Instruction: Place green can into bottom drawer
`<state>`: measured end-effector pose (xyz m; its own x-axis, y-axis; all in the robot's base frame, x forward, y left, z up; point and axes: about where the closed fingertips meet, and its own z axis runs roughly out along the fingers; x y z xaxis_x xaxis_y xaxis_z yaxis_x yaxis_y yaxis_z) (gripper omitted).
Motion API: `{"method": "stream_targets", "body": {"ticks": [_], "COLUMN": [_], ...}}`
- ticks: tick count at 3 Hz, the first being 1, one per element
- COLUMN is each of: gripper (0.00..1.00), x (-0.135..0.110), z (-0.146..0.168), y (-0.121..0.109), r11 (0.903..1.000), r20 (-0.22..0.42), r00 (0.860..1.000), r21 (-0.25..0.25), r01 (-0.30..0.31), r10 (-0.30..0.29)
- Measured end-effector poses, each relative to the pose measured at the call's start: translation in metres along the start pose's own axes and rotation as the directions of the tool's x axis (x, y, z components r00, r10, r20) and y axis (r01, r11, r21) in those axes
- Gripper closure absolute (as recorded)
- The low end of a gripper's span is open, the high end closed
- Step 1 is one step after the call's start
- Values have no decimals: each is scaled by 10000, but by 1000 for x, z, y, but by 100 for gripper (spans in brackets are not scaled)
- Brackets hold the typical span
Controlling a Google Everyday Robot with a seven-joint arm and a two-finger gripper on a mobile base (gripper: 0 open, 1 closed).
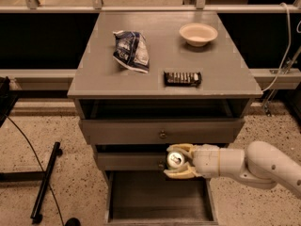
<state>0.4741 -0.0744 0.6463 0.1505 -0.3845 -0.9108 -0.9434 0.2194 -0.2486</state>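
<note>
My gripper [175, 161] comes in from the right on a white arm and is shut on the green can [175, 160], whose silver top with pull tab faces the camera. The can hangs in front of the middle drawer front, just above the back of the bottom drawer [160, 197]. The bottom drawer is pulled out, and the part of its flat grey floor that shows is bare. The can's green label is mostly hidden by the cream fingers [180, 174].
On the cabinet top [94, 74] lie a blue-and-white snack bag [132, 51], a dark snack bar [182, 78] and a cream bowl [198, 34]. Two shallower drawers with small knobs [162, 134] sit above. A black stand leg [44, 182] lies on the floor at left.
</note>
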Motion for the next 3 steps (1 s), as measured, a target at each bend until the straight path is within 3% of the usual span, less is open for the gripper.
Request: {"method": "stream_targets", "body": {"ticks": [1, 2, 3], "gripper": [100, 100, 100], "x": [62, 140, 187], "z": [-3, 2, 18], "y": [16, 43, 52], "r11": [9942, 9817, 9763], "r20": [267, 642, 1148], "r00": [9940, 9798, 9699], "r21": [140, 111, 31], "r01": [-1063, -1903, -2163], "r10": [1059, 1892, 2145]}}
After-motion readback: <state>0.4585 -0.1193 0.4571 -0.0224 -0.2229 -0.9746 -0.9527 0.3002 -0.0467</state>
